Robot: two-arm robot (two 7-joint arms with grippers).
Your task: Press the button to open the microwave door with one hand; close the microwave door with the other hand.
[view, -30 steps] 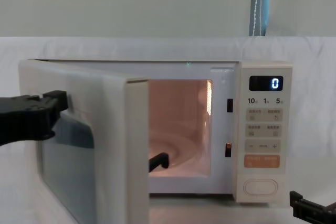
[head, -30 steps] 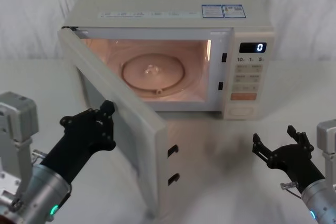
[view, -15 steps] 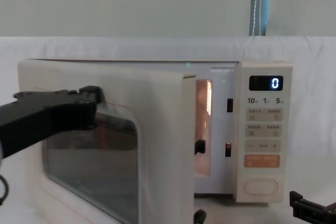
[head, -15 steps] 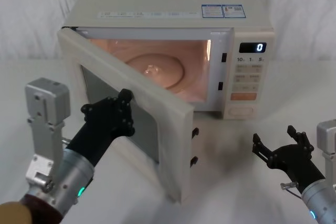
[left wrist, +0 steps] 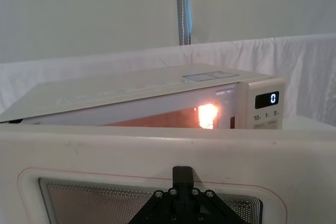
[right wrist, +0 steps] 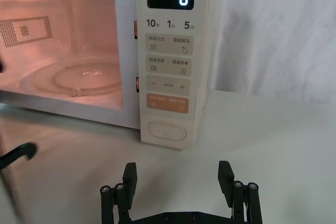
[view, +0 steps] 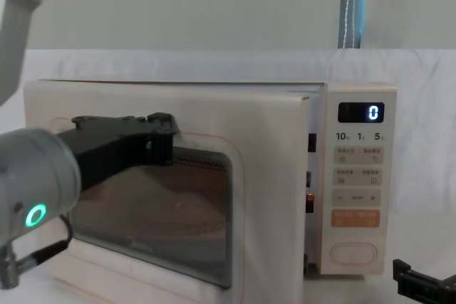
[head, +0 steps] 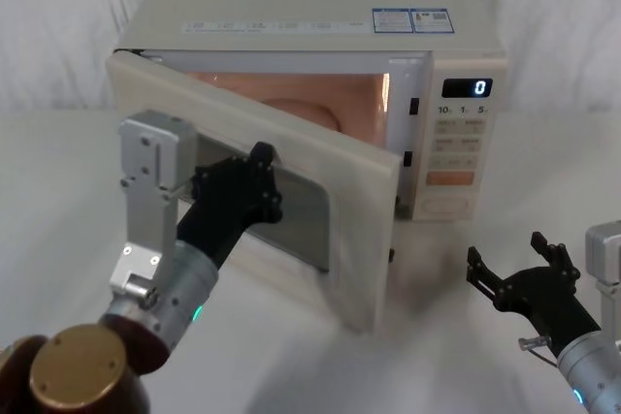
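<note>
The cream microwave door (head: pixel 330 157) with its dark window (view: pixel 178 211) stands ajar, swung most of the way towards the oven. My left gripper (head: pixel 256 177) is shut and presses its tip against the door's outer face at the window's upper frame (left wrist: pixel 182 174), black against the cream panel (view: pixel 161 132). The lamp in the cavity glows orange through the gap (left wrist: pixel 207 115). The pill-shaped button (head: pixel 447 207) sits at the bottom of the control panel (right wrist: pixel 167 130). My right gripper (head: pixel 506 254) hovers open above the table in front of that button (right wrist: pixel 177 169), touching nothing.
The control panel shows a lit "0" display (head: pixel 467 87) and an orange key (right wrist: pixel 167 103) above the button. A glass turntable (right wrist: pixel 79 77) lies in the lit cavity. White cloth covers the table (head: pixel 58 191) and the backdrop. A blue-grey pole (view: pixel 353 5) stands behind.
My left gripper has pushed the door from wide open to nearly closed, moving forward and to the right with it. The right gripper has not moved.
</note>
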